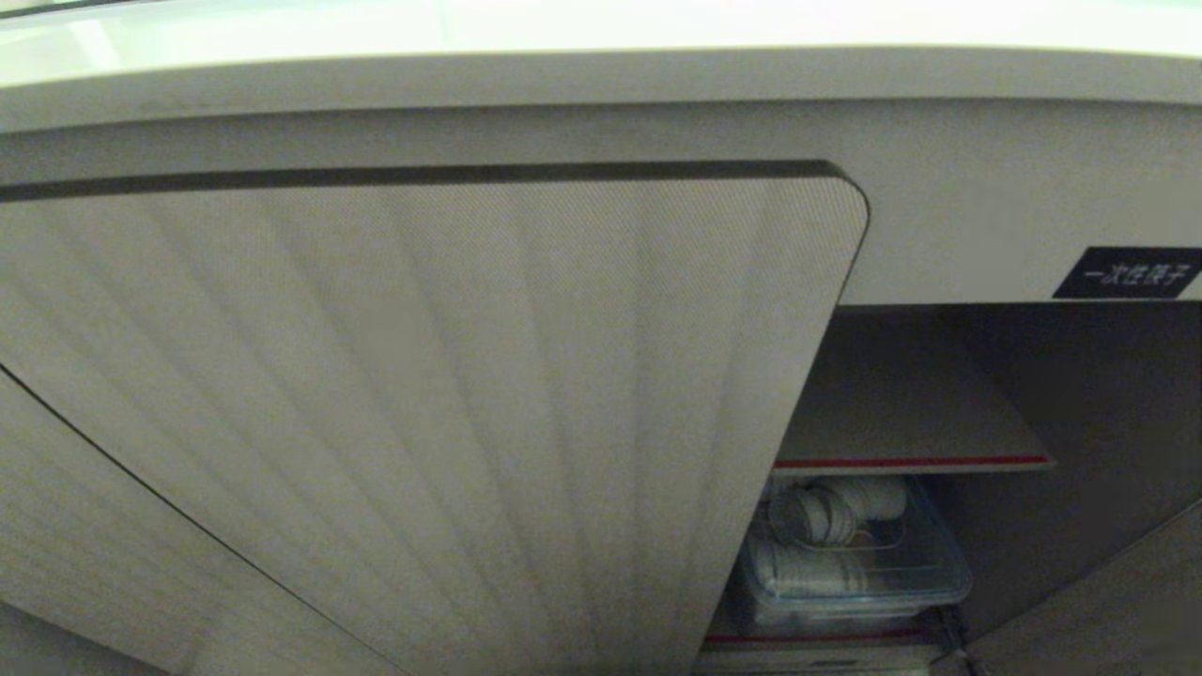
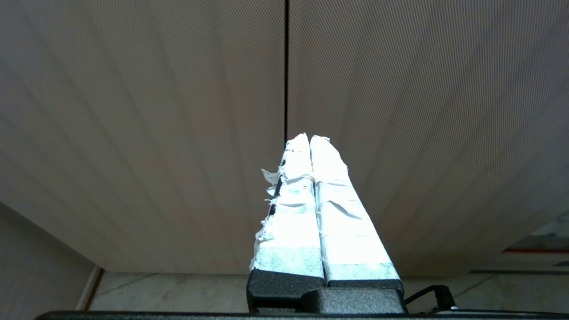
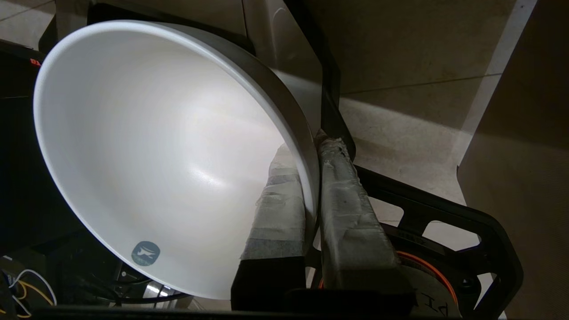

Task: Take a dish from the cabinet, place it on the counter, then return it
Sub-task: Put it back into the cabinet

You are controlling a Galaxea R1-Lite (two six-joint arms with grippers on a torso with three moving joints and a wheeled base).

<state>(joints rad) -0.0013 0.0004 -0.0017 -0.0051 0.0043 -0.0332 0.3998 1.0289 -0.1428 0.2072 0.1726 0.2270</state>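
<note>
In the right wrist view the dish (image 3: 155, 146), a white round bowl, hangs tilted with its hollow facing the camera. My right gripper (image 3: 307, 149) is shut on its rim, one taped finger (image 3: 278, 209) inside the bowl and the other outside. The cabinet (image 1: 939, 394) stands open at the right of the head view, behind a ribbed beige door (image 1: 451, 422). The counter (image 1: 601, 28) runs along the top of that view. My left gripper (image 2: 310, 138) is shut on nothing, close to the closed ribbed doors (image 2: 400, 111). Neither gripper shows in the head view.
Inside the cabinet a red-edged shelf (image 1: 911, 462) sits above a clear plastic bin (image 1: 850, 573) of white cups. A black label (image 1: 1127, 272) is above the opening. Under the bowl lie the robot's black base frame (image 3: 444, 213) and tiled floor (image 3: 400, 120).
</note>
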